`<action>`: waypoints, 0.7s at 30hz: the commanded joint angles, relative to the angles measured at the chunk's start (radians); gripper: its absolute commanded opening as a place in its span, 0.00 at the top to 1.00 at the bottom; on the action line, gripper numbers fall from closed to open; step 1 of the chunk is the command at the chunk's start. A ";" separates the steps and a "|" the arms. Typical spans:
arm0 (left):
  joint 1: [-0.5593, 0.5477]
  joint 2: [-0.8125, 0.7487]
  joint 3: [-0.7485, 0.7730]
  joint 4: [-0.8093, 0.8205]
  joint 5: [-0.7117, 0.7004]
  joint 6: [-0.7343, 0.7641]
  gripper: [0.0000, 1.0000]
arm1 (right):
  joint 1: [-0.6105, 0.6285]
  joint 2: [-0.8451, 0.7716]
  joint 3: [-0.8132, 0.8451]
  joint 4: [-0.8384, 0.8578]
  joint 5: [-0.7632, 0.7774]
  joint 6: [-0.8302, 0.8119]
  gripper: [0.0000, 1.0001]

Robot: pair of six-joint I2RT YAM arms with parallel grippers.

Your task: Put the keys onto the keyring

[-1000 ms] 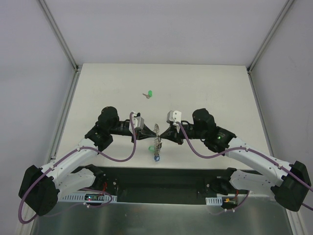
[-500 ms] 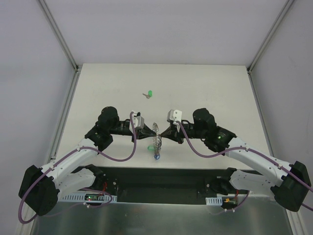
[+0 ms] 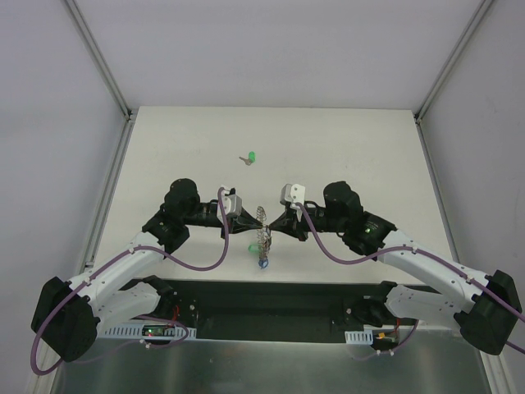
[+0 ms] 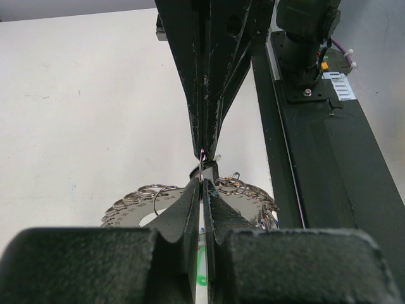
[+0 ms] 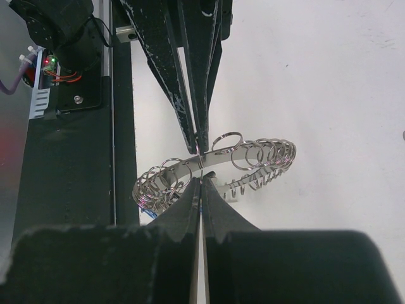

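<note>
White table fills the top view between pale walls, with the work at centre frame, just above the arm bases.

The left gripper, reaching in from centre-left, is clenched on the keyring. The keyring stands edge-on between the two arms, off the table. In the left wrist view its fingers pinch at the rim where one small wire loop sticks up.

The right gripper comes in from centre-right and is likewise clenched on the keyring. Its tips meet the left ones nose to nose on that same loop.

A near green key and a blue key sit just below the keyring. The top view is too small to tell whether they hang from it or lie on the table under it. A far green key lies alone at upper centre, well apart.

I judge the step in hand to be working that loop so a key can be threaded on.
- Let one gripper only steady the flat rim while the other makes small, slow twists on the wire.
- Avoid pulling the two apart, since a thin loop would likely slip out or bend.
- Before either gripper lets go to fetch the far green key, the other should grip the flat metal rather than the wire, so the keyring does not swing or drop.
</note>
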 commanded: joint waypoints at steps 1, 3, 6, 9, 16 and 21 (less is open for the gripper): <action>-0.012 -0.005 0.013 0.074 0.038 -0.006 1.00 | -0.004 -0.006 0.017 0.056 -0.030 0.012 0.99; -0.012 -0.005 0.013 0.074 0.038 -0.006 1.00 | -0.004 -0.007 0.016 0.057 -0.033 0.012 0.99; -0.012 -0.002 0.014 0.074 0.039 -0.008 1.00 | -0.004 -0.006 0.017 0.060 -0.034 0.012 0.99; -0.012 -0.001 0.014 0.074 0.042 -0.009 1.00 | -0.002 -0.006 0.014 0.063 -0.037 0.012 0.99; -0.013 0.002 0.016 0.074 0.047 -0.009 1.00 | -0.004 -0.004 0.017 0.063 -0.039 0.012 0.99; -0.013 0.007 0.017 0.074 0.058 -0.014 1.00 | -0.002 0.000 0.016 0.063 -0.043 0.010 0.99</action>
